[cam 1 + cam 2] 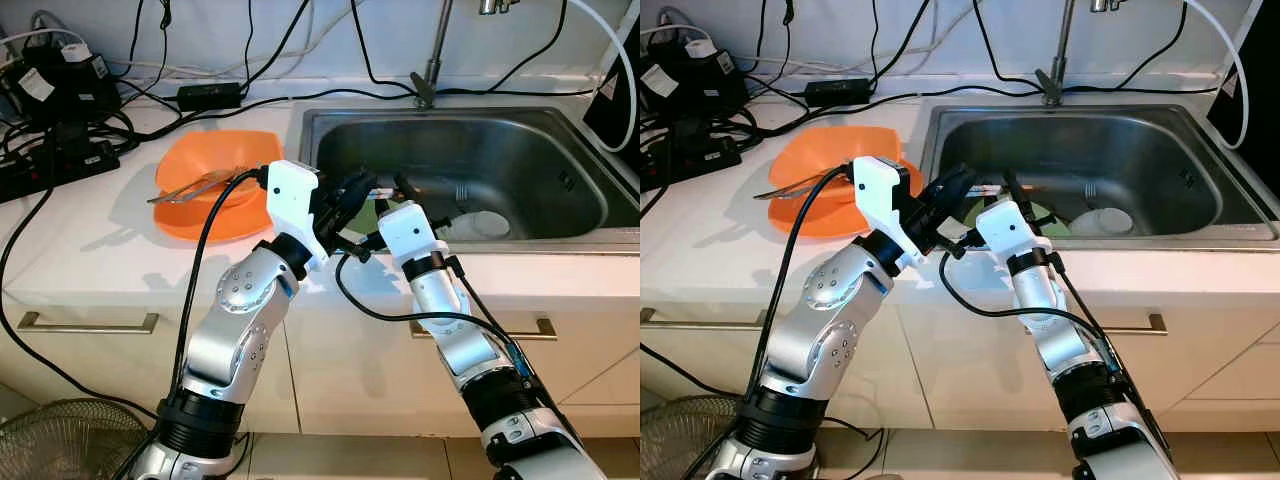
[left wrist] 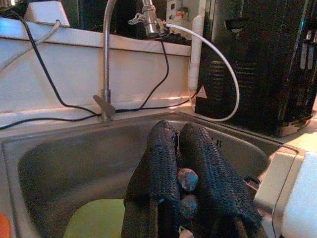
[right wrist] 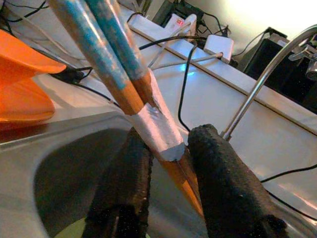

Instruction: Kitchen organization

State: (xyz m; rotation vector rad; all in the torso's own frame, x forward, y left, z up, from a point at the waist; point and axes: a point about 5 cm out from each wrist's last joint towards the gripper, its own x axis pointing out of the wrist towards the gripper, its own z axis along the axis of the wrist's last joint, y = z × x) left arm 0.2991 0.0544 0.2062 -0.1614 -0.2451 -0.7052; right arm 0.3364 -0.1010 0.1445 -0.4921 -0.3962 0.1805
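Over the sink's near rim, you have two chopsticks (image 3: 130,84) clamped in the right gripper (image 3: 166,163).

Their long axis runs up and away from its fingers, toward the counter side where the orange plate (image 1: 205,190) lies (blue upper shafts, a silver band at the pinch), so any set-down there means swinging left. Your left gripper (image 2: 181,173), the nearer one to that plate, hovers just beside it with fingers pressed together on the same two chopsticks. Count: two chopsticks, one orange plate carrying two utensils (image 1: 195,186), one white dish (image 1: 488,224) in the sink (image 1: 520,150).
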